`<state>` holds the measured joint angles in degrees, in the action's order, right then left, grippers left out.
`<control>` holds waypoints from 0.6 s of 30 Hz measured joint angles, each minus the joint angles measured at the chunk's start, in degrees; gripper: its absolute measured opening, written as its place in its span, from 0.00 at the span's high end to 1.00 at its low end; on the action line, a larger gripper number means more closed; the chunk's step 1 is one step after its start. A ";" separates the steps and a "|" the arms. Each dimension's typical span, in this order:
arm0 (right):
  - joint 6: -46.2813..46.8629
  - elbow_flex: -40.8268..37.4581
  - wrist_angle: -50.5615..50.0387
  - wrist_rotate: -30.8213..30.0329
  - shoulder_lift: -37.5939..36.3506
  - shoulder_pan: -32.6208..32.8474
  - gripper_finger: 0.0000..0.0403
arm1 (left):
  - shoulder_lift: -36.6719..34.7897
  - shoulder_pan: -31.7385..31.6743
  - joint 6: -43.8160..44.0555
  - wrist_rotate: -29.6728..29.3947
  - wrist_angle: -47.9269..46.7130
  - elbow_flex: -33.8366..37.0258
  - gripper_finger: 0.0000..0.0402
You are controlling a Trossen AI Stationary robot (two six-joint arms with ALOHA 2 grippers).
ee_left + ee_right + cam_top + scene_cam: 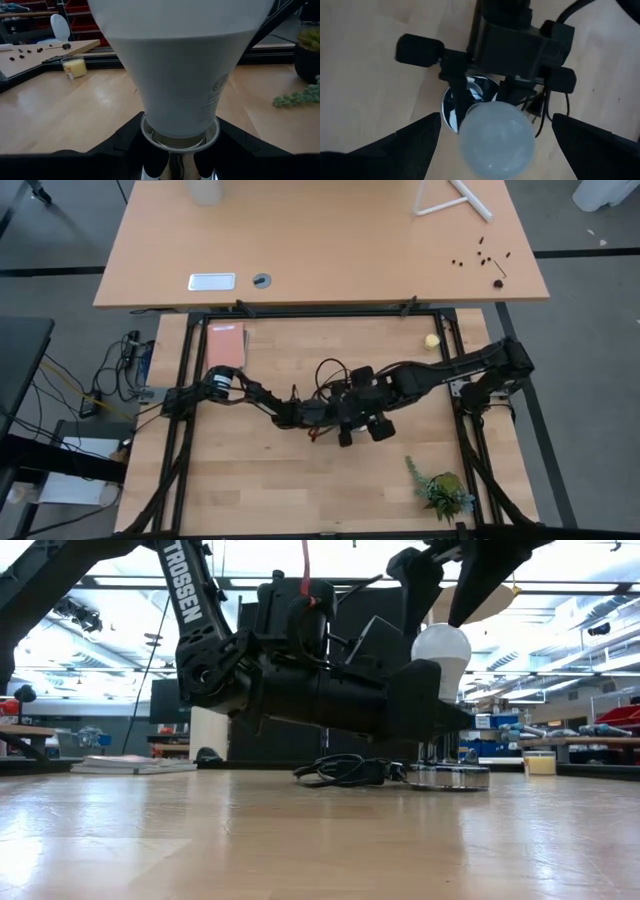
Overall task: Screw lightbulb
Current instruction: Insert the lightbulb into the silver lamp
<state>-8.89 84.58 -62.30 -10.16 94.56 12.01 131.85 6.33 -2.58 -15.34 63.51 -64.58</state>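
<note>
Bulb: lightbulb [496, 138] stands upright, screw end down in the socket [449, 776] at mid-table; how deep it is threaded you cannot tell.
Left gripper: left gripper [180, 150] is low beside the socket, fingers clenched around the metal socket just below the bulb, as its wrist view shows.
Right gripper: right gripper [495, 145] hangs straight over the bulb's dome, fingers spread wide on either side, touching nothing.
Step in hand: you look to be between turns, judging by the released right fingers.
How to do it well: bring the right fingers down evenly round the widest part of the dome, close gently, and twist about the bulb's own axis. Let the left grip hold the socket firm while the bulb turns, and keep the bulb from tilting; a tilt risks cross-threading.
Cord: black cord [345, 770] lies coiled beside the socket; keep your fingers clear of it.
Containers: small cup [74, 65] with a yellowish fill sits well apart; contents unclear.
</note>
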 joint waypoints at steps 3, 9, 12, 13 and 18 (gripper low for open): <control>-0.32 0.02 -0.33 2.65 0.16 -1.31 0.03 | 0.00 0.04 0.14 0.00 -0.16 0.00 0.55; -0.33 0.04 -0.71 4.15 1.94 -2.40 0.03 | 0.00 0.11 0.22 -0.01 -0.06 -0.01 0.55; -1.42 0.01 -0.97 4.13 3.17 -2.36 0.04 | 0.00 0.11 0.81 -0.01 0.25 -0.02 0.55; -1.57 -0.05 -1.21 4.01 3.17 -2.36 0.05 | 0.00 0.11 1.22 -0.02 0.48 -0.02 0.55; -3.39 -0.03 -1.61 3.98 3.39 -2.36 0.07 | 0.00 0.13 1.32 0.11 1.09 -0.02 0.55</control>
<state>-12.28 84.55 -63.90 -6.17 97.95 9.65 131.85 6.46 -1.26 -15.24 64.59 -64.60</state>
